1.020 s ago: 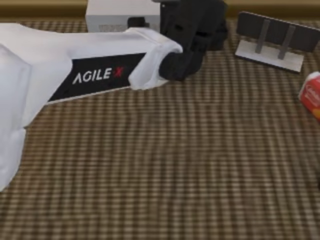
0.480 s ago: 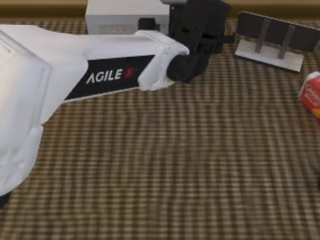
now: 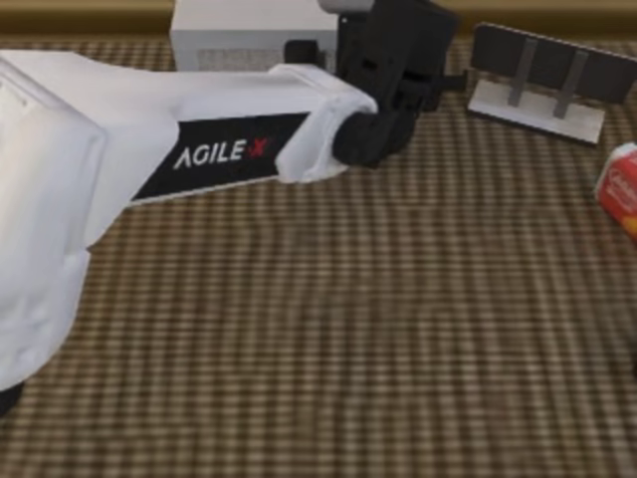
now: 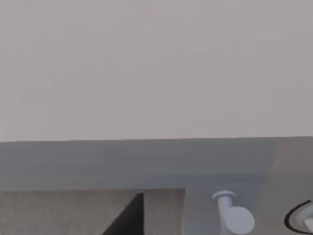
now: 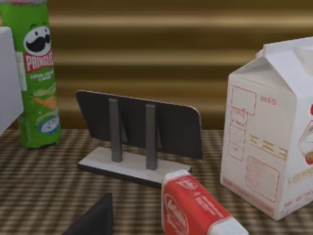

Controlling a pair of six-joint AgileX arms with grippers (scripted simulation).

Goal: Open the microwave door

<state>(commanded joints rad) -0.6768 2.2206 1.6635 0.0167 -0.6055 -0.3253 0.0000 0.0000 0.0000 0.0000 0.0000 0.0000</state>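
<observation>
Left arm (image 3: pixel 149 149): white, largest thing in the top view, sweeping from the left edge up to the upper middle of the frame, black strip along it lettered "AGILE X". Left gripper (image 3: pixel 398 60): dark wrist block at the upper middle, hard against the microwave front; fingers hidden, so cannot tell whether released or clenched. Right arm outside the top view.

The microwave (image 3: pixel 244 35): white box at the top edge of the frame, left of centre, right part covered by the dark gripper block. In the left wrist view, pale casing over the upper half, grey front below, the microwave door (image 4: pixel 73 213) with its speckled window at the lower left, a round silver knob (image 4: pixel 234 215) at the lower right.

Milk carton (image 5: pixel 269 132): white, faint red printing too small to read, right side of the right wrist view. Dark slatted rack (image 3: pixel 542 75) on a pale base, upper right of the top view. Green Pringles can (image 5: pixel 36 73) at the upper left of the right wrist view, "PRINGLES" legible. Red-and-white pack (image 5: pixel 195 210) at the lower middle, writing unreadable; the same pack at the top view's right edge.
</observation>
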